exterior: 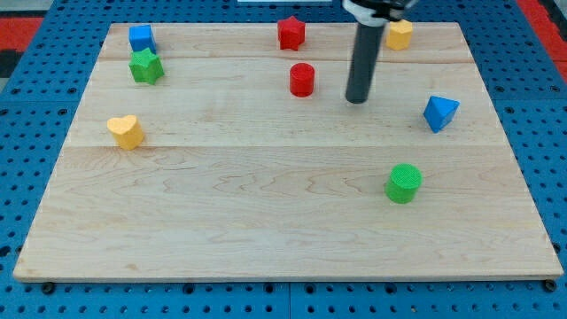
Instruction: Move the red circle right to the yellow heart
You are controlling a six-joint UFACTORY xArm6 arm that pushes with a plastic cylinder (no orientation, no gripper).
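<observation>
- No text, label, brand, number or sign could be read anywhere in the camera view.
- The wooden board [266, 221] around my tip [356, 100] bore only bare grain.
- The blocks near my tip carried no markings.

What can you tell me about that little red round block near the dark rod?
The red circle is a short, plain red cylinder, plastic by its look, standing upright on its flat end on the wooden board, in the upper middle. Nothing touches it. The red star sits just above it, apart. My tip rests on the board to its right, with a clear gap between them. The yellow heart lies far off to the view's left.
</observation>
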